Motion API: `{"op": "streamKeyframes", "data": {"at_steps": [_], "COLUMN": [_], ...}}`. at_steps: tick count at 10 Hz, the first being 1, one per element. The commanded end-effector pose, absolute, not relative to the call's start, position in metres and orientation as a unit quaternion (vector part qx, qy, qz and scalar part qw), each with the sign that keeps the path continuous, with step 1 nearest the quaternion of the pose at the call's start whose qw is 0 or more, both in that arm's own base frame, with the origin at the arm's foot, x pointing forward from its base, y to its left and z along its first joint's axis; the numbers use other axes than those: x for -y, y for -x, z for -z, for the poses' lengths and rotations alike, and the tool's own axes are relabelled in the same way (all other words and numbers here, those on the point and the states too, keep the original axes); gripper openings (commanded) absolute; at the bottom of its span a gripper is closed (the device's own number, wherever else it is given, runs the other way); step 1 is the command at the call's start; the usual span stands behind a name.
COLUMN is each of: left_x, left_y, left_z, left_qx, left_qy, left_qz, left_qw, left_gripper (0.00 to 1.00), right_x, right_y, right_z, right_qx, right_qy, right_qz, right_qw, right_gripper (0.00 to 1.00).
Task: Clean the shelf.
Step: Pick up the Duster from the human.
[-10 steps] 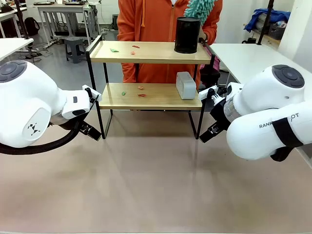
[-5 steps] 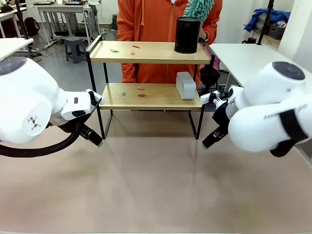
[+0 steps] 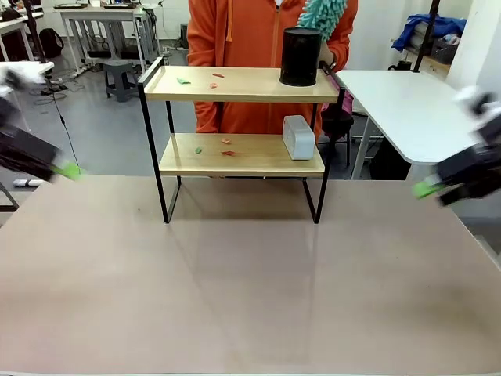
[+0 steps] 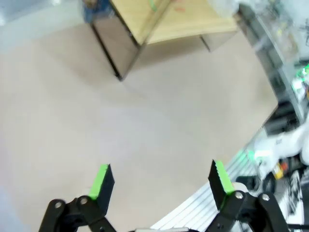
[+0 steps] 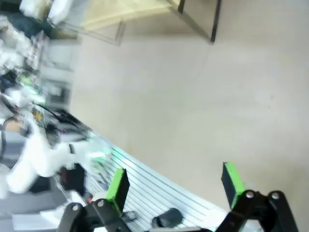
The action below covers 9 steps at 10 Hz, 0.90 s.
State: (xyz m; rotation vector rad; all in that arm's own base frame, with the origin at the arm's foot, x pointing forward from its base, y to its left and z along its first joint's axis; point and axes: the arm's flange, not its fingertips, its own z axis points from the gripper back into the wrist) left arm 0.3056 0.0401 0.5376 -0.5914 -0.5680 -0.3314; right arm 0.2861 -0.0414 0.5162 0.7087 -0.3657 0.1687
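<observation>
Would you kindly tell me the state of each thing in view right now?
Shelf: upright, scraps on both boards.
Cylinder: upright, top board.
Grey box: upright, lower board.
Duster: with the person, off the shelf.
Left tool: open, empty.
Right tool: open, empty.

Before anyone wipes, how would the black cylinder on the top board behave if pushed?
The black cylinder stands upright on a broad base, so it would probably slide, not tip. Knocked over, its round wall would likely roll, and the top board's right end is close.
</observation>
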Motion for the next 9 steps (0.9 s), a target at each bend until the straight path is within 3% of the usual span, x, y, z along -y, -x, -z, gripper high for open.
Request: {"op": "streamKeyframes", "data": {"at_steps": [1,3,4,5,6,7,9], "left_x": [-0.136,-0.215,-0.222,-0.217,-0.183,-0.259,-0.259], "left_y": [-0.253,-0.245,-0.255,-0.273,-0.298,-0.233,-0.233], "left_z": [-0.514,-0.466,-0.435,-0.411,-0.391,-0.442,-0.442], "left_qx": [0.397,0.398,0.374,0.344,0.301,0.359,0.359], "left_qy": [0.381,0.458,0.493,0.512,0.505,0.477,0.477], "left_qz": [0.02,-0.089,-0.122,-0.126,-0.119,-0.146,-0.146], "left_qw": [0.835,0.79,0.776,0.777,0.8,0.789,0.789], "left_gripper": [1.0,1.0,1.0,1.0,1.0,1.0,1.0], "right_x": [0.144,0.224,0.235,0.227,0.245,0.245,0.245], "right_y": [-0.239,-0.214,-0.213,-0.216,-0.182,-0.182,-0.182], "right_z": [-0.482,-0.426,-0.404,-0.393,-0.431,-0.431,-0.431], "right_qx": [0.269,0.301,0.309,0.318,0.245,0.245,0.245], "right_qy": [-0.516,-0.618,-0.621,-0.591,-0.533,-0.533,-0.533], "right_qz": [0.087,0.233,0.282,0.301,0.179,0.179,0.179], "right_qw": [0.809,0.688,0.663,0.678,0.79,0.79,0.79], "right_gripper": [1.0,1.0,1.0,1.0,1.0,1.0,1.0]}}
